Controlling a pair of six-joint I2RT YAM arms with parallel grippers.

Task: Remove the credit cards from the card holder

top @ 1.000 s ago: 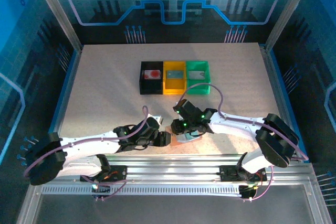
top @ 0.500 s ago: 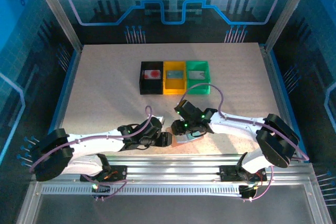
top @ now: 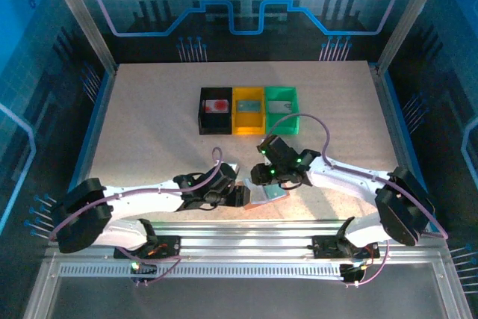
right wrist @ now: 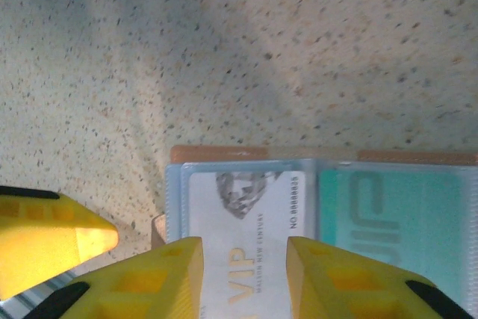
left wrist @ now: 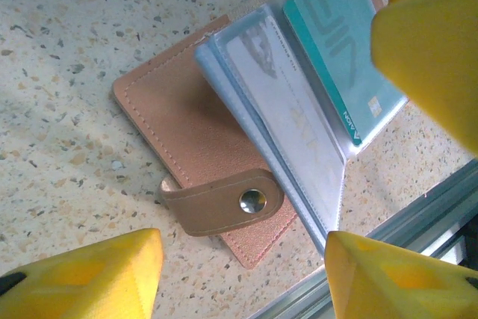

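I see the card holder (left wrist: 202, 140) lying open on the table (top: 149, 125), with the yellow bin (top: 249, 129) well beyond it. My left gripper (left wrist: 240, 238) straddles its near edge, jaws wide apart and gripping nothing. My right gripper (right wrist: 245, 244) hangs over the white card (right wrist: 246, 207) in its clear sleeve, jaws parted by a narrow gap; I can't tell if they touch. The teal-green card (left wrist: 336, 50) sits in the neighbouring sleeve.

the top camera looks down from high behind the arm bases across the whole table (top: 149, 125). each wrist camera points steeply down, very near the open card holder (left wrist: 196, 136), the one patch all three views share.
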